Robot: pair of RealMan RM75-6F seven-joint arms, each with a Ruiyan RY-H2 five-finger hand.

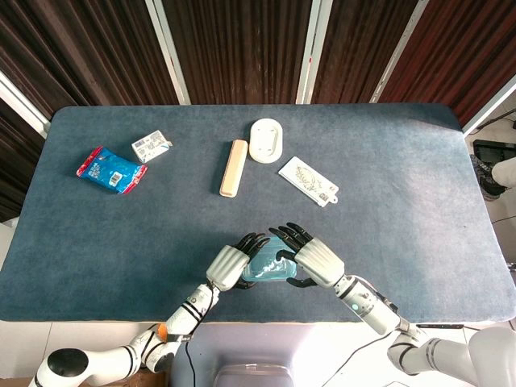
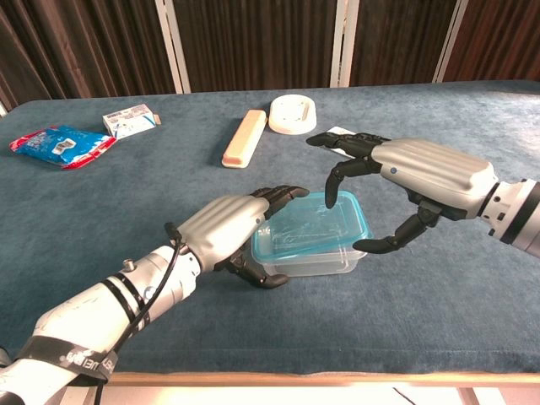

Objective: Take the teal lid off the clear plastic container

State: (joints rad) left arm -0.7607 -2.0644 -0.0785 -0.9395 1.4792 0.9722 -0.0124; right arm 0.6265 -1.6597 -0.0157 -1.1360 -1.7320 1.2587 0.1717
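The clear plastic container [image 2: 314,264] sits near the table's front edge, with its teal lid [image 2: 305,224] tilted so the right side stands higher than the left. My left hand [image 2: 226,228] grips the container's left end, fingers over the lid's corner and thumb low on the wall. My right hand [image 2: 424,175] pinches the lid's right edge, thumb beneath it and fingertips on top. In the head view the left hand [image 1: 230,264] and right hand [image 1: 315,260] flank the lid [image 1: 266,267] and hide most of the container.
Further back lie a beige bar [image 2: 240,139], a white oval dish [image 2: 292,114] and a flat white packet [image 1: 308,181]. At the far left are a small white box [image 2: 129,121] and a blue-and-red snack pack [image 2: 59,145].
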